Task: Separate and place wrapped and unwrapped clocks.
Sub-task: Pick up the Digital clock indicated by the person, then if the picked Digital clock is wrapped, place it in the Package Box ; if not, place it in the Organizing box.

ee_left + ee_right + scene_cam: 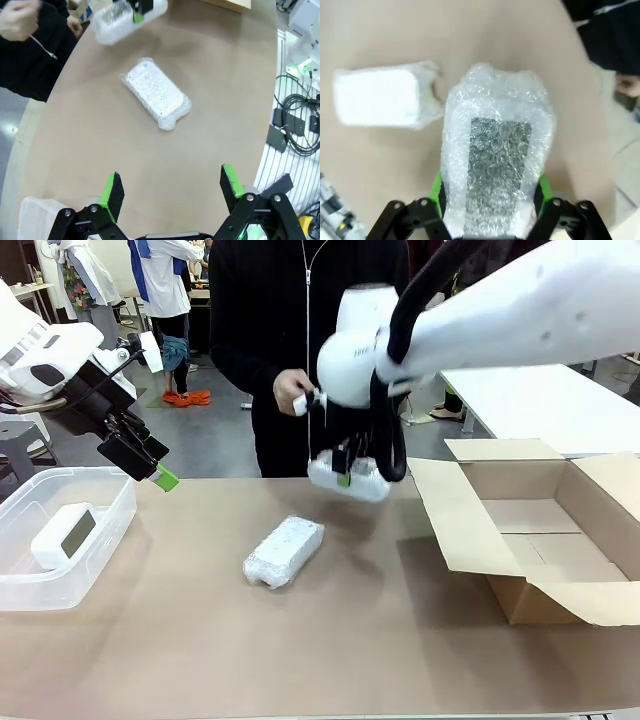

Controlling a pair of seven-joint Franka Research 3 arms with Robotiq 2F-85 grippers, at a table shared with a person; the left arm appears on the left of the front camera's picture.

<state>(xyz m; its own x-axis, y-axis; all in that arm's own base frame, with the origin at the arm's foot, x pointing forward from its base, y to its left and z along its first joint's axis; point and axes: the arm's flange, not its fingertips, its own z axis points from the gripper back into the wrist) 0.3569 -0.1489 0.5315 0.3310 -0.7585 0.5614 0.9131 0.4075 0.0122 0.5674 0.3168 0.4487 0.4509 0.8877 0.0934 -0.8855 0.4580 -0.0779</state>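
So the wrapped clock [495,165] we care about right now is in the right gripper [345,478]. Its fingers are clamped on the two long sides of the bubble-wrap bundle, and in the right wrist view we can see a dark grey rectangle showing through the wrap. From the front it hangs near the far edge of the table [200,640], around the middle, and it looks lifted clear of the surface with a soft shadow below it.

The second wrapped clock [285,551] lies flat on the table nearer our side, a bit left of the held one and well apart from it, sitting at a slant. Nothing is touching it.

The bare clock [64,533] is white with a grey face and lies inside the clear plastic tub [108,540] at the left end of the table.

The left gripper [171,187] hangs over the table just beside the tub's far right corner. Its fingers are spread wide with nothing between them, and its wrist view looks down at the lying bundle.

Over on the right there's an open cardboard box [540,540] with its flaps folded out, and we can see bare cardboard at the bottom. A person in black stands at the far side right behind the held bundle, one hand [290,392] held at waist height.
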